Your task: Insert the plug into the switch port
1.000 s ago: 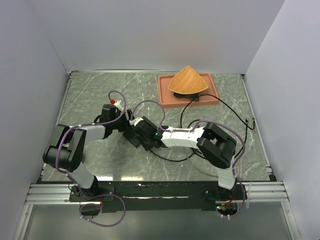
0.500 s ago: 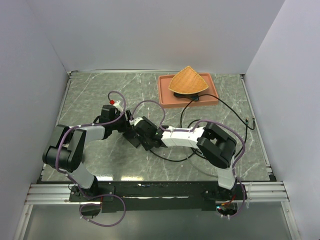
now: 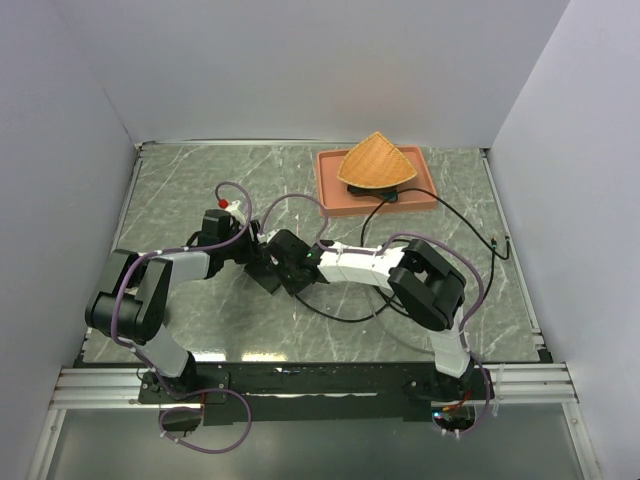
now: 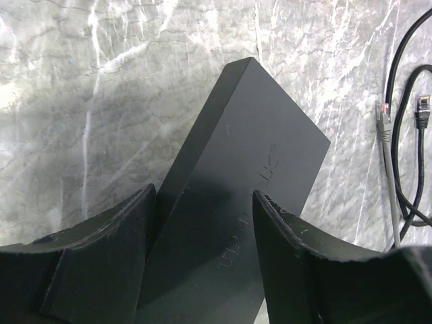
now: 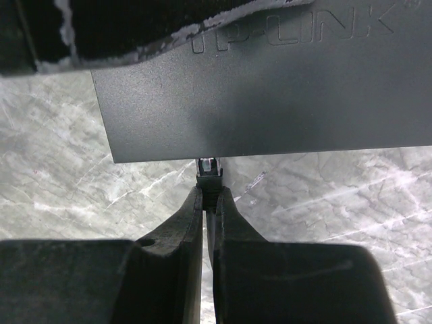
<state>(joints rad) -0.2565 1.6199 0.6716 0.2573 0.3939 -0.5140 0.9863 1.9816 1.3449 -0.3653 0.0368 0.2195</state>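
The switch, a flat matte-black box [image 4: 250, 135], lies on the marble table between the fingers of my left gripper [image 4: 202, 196]. The left finger sits against its side face and the right finger overlaps its top; whether they clamp it I cannot tell. My right gripper [image 5: 209, 192] is shut on the plug [image 5: 209, 174], whose clear tip meets the near long edge of the box [image 5: 270, 101]. The switch port itself is hidden under that edge. From above, both grippers [image 3: 252, 256] [image 3: 283, 262] meet at the box [image 3: 268, 280].
A terracotta tray [image 3: 330, 195] with an orange wedge-shaped piece [image 3: 375, 163] stands at the back right. A black cable [image 3: 345, 315] loops across the table behind my right arm. Two loose plugs, grey [image 4: 383, 121] and black [image 4: 422, 104], lie right of the box.
My right gripper has moved left and slightly away from the bases with the plug, closer to the left gripper. The box has shifted a little left with it.
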